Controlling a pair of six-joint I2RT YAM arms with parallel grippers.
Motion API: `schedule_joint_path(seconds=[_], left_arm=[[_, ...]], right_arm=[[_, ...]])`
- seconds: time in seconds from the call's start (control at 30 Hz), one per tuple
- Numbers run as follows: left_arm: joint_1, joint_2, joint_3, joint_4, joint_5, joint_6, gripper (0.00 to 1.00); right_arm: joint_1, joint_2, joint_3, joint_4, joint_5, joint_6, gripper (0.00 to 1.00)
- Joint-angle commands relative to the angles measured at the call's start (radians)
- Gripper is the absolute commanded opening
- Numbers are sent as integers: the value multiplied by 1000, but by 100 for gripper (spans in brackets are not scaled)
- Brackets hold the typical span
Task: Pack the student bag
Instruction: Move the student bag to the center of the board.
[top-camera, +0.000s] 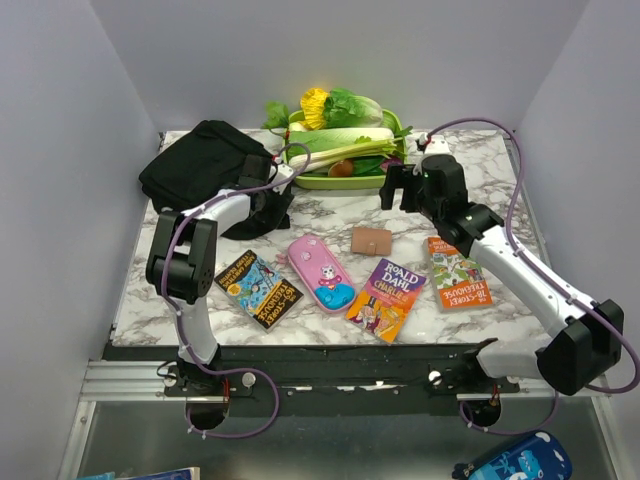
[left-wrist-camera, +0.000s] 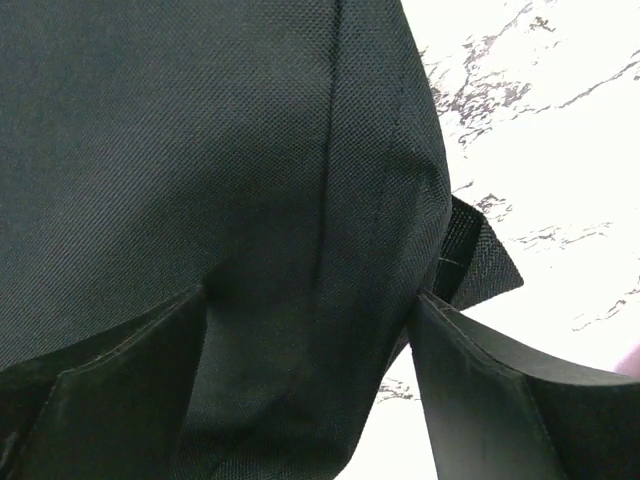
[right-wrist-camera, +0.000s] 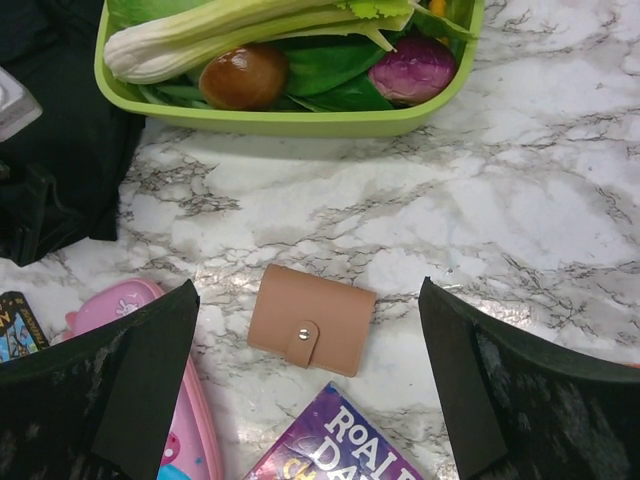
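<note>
The left hand (left-wrist-camera: 310, 300) is open wide. Its two fingers (left-wrist-camera: 100, 400) stand one on each side of a fold of the student bag (left-wrist-camera: 200, 150). The black cloth fills the gap between them. The fingers are right at the cloth, but I cannot tell if they press on it. The bag lies slumped at the far left of the bench (top-camera: 330, 215), and the left hand is at the bag's right edge. Just beside that edge is a green tray (top-camera: 345, 183) full of vegetables.

The right hand (right-wrist-camera: 307, 288) is open wide too and holds nothing. It hangs over the bench, above a small brown wallet (right-wrist-camera: 310, 320). The bag is off to its left, apart from it. Near the wallet lie a pink pencil case (top-camera: 320, 272) and a Roald Dahl book (top-camera: 387, 298). One more book (top-camera: 258, 288) lies on the near left and another book (top-camera: 457, 272) on the right.
</note>
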Motion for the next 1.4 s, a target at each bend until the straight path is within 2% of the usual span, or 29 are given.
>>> schedule_joint_path(seconds=[0.0,0.13,0.2,0.3,0.33,0.4,0.43,0.53,0.57,0.83,1.0,1.23,1.27,1.3,1.33,1.37], left_arm=[[-3,40,8,22,-89,7,83],[-3,50,-1,40,-125,-3,68],[-3,50,1,36,-126,-4,64],[-5,53,13,24,-138,-12,48],[-5,47,24,14,-139,-13,37],[-5,31,37,-18,-139,-19,25],[-5,-2,53,-32,-132,-24,15],[-5,-89,85,-87,-101,-38,1],[-3,-111,100,-120,-95,-44,0],[-5,-309,215,-306,-20,-72,0],[-17,-383,234,-505,127,-58,0],[-97,-542,147,-676,377,-18,0],[-109,-571,136,-703,414,-3,6],[-129,-585,122,-708,442,5,18],[-134,-596,92,-711,497,11,33],[-138,-616,78,-713,514,22,61]], right_arm=[[-2,-49,-24,-3,-18,14,100],[-3,-75,-49,7,-33,22,100],[-2,-84,-55,7,-40,23,100],[-2,-98,-67,11,-44,29,100],[-2,-107,-74,14,-44,32,100],[-2,-115,-81,20,-52,32,100],[-2,-122,-84,23,-56,34,100],[-2,-129,-97,37,-67,38,100],[-3,-129,-97,40,-72,40,100],[-2,-129,-98,55,-110,35,97],[-2,-132,-109,60,-121,34,96],[0,-106,-104,67,-158,43,94],[0,-92,-101,66,-164,45,94],[3,-86,-95,69,-167,46,94],[4,-77,-94,69,-173,48,94],[7,-61,-90,70,-179,46,94]])
